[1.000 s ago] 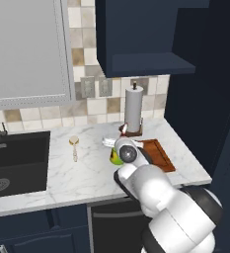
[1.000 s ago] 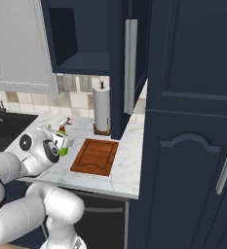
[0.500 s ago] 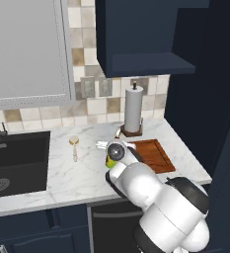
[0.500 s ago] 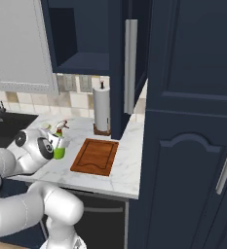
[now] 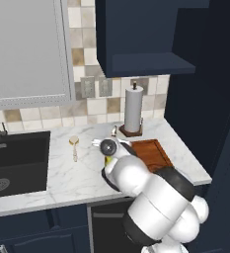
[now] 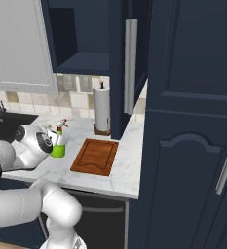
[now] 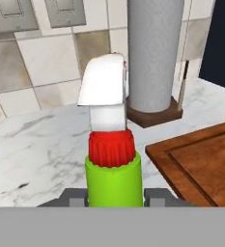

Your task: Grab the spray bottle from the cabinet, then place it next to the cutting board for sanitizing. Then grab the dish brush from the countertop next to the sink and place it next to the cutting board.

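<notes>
Spray bottle [image 7: 113,159], base visible in right base view

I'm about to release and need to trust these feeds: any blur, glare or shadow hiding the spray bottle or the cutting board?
Hand view: sharp, evenly lit, no glare; the spray bottle looms large, its base cut off. Left base view: soft flat light, the robot's arm hides most of the bottle; the cutting board shows partly. Right base view: clear; bottle and board both unshadowed on the countertop.
</notes>
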